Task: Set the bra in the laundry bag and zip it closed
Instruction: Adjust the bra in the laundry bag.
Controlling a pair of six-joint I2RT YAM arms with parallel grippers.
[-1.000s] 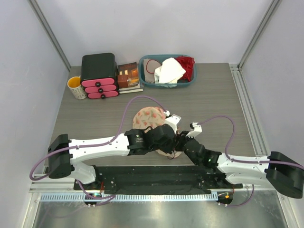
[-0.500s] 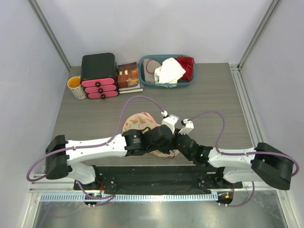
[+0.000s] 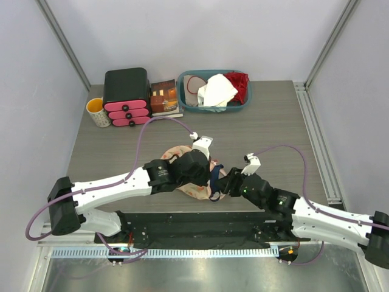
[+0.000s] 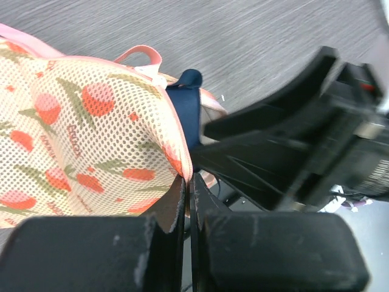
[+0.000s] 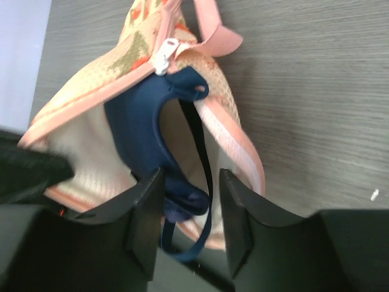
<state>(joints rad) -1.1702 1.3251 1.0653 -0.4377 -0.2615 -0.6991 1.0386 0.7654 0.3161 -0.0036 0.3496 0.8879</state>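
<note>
A grey wood-grain table (image 3: 273, 121) stood between pale walls (image 3: 182, 36), with 2 metal posts (image 3: 63, 41) slanting at the back corners. Along its far edge sat a mug (image 3: 97, 112), a black box (image 3: 126, 84) with 3 pink drawers (image 3: 127, 113), books (image 3: 165, 98) and a teal basket (image 3: 209, 109). Light was even.

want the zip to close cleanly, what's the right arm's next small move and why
Probably nudge the bra deeper into the laundry bag with the right gripper: its jaws are open around the bra's end, which hangs past the zipper edge, while the left gripper pinches the flap.
</note>
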